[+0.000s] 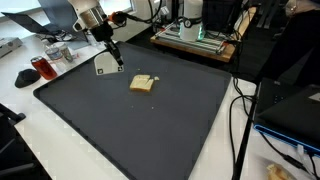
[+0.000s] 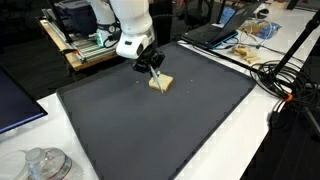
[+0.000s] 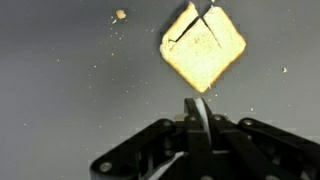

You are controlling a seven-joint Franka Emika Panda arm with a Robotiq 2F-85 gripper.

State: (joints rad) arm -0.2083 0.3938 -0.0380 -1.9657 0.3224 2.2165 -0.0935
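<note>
Closest to my wrist camera, the black two-fingered claw [image 3: 198,100] has its fingers pressed together, and I see a thin white blade pinched between them. It hangs over the wide dark grey rubbery mat [image 3: 60,100]. Just beyond the fingertips lies the square slice of pale yellow toasted bread [image 3: 203,47], flat on the mat with one corner pointing back at the claw and a narrow gap of bare mat between them. A dark crack runs across the slice's far corner. A small tan crumb [image 3: 120,14] sits on the mat further out, off to the side of the slice.

In both exterior views the claw [image 1: 118,60] [image 2: 155,68] hovers low over the mat [image 1: 130,130] [image 2: 150,135], near its far edge, tilted toward the bread [image 1: 143,84] [image 2: 160,83]. The tips do not touch it.

In an exterior view the white square blade is held in the claw, and a red cylindrical can [image 1: 41,68] stands off the mat. Past the mat's far edge stands a wooden rack of equipment [image 1: 195,38].
</note>
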